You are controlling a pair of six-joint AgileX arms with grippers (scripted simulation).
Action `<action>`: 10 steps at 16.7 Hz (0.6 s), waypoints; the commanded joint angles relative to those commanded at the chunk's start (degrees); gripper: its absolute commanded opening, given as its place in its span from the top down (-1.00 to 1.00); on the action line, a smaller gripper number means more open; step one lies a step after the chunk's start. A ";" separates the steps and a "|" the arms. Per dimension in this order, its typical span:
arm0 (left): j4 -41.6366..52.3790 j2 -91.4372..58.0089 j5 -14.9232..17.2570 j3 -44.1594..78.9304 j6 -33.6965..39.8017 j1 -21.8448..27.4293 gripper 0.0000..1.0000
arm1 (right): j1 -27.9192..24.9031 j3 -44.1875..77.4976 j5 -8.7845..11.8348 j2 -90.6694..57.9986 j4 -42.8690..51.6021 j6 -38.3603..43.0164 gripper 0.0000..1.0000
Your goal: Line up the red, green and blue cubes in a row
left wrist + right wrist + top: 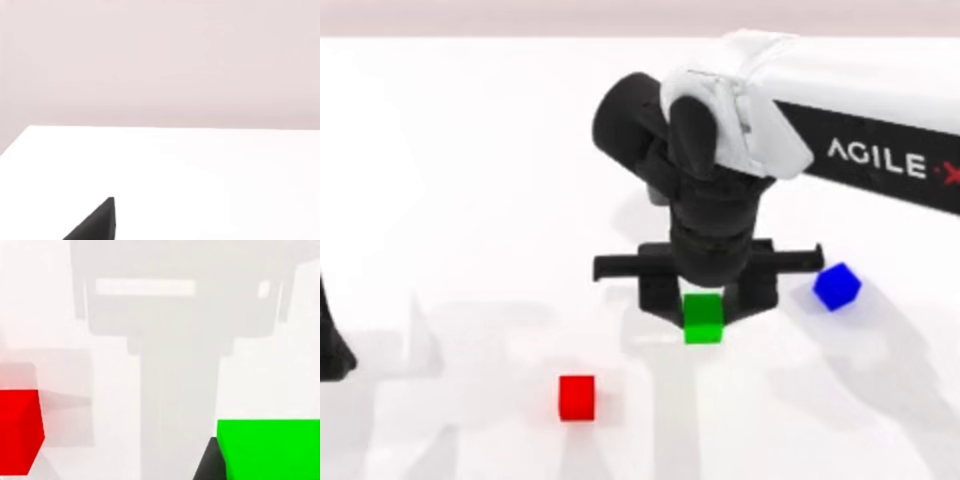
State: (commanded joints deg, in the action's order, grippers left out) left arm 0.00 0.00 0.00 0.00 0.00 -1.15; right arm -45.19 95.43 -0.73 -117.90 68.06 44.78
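The right gripper (pixel 702 305) was held over the middle of the white table (pixel 460 200), pointing down from the arm that reached in from the top view's right. Its two black fingers (pixel 658 296) were closed, one on each side of the green cube (pixel 702 318), with no clear gaps visible between cube and fingers in the top view; the fingers were seen as holding the cube rather than released. In the right wrist view the green cube (pixel 270 449) was seen close beside a dark fingertip (pixel 210 462), and the gripper's broad shadow was cast on the table beyond it.

The blue cube (pixel 837 286) was found just outside the right-hand finger, turned at an angle on the table and apart from the gripper's crossbar. The red cube (pixel 577 397) was found well outside the left-hand finger and nearer the front edge of the table; it was also seen in the right wrist view (pixel 19 432), apart from the green one.

The left arm (pixel 332 345) was parked at the table's left edge; only a dark corner of its gripper (pixel 95 225) was shown in the left wrist view, so the state of its fingers could not be told.
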 joint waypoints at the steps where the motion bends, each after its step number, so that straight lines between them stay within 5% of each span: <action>1: 0.00 0.00 0.00 0.00 0.00 0.00 -1.00 | -2.42 -0.53 -0.09 0.72 -0.13 2.87 1.00; 4: 0.00 0.00 0.00 0.00 0.00 0.00 -1.00 | -6.92 -1.64 -0.33 2.35 -0.53 7.86 1.00; 10: 0.00 0.00 0.00 0.00 0.00 0.00 -1.00 | -7.16 -1.73 -0.26 2.23 -0.78 8.30 1.00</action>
State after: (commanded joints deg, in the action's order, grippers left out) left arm 0.00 0.00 0.00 0.00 0.00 -1.15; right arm -52.34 93.71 -0.99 -115.67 67.28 53.08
